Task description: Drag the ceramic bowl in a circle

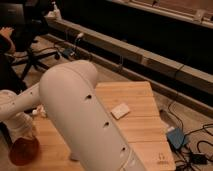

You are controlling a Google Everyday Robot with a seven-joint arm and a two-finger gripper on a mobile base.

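The ceramic bowl (23, 151), round, glossy and orange-red, sits at the front left corner of the wooden table (142, 120). My gripper (30, 134) comes down at the bowl's far rim, at the end of the white wrist, and seems to touch it. The large white arm link (85, 120) fills the middle of the view and hides much of the table's left half.
A small flat white object (120, 110) lies on the table's middle. An office chair (30, 52) stands at the back left. A long rail (150, 62) runs behind the table. A blue box (176, 138) and cables lie on the floor at right.
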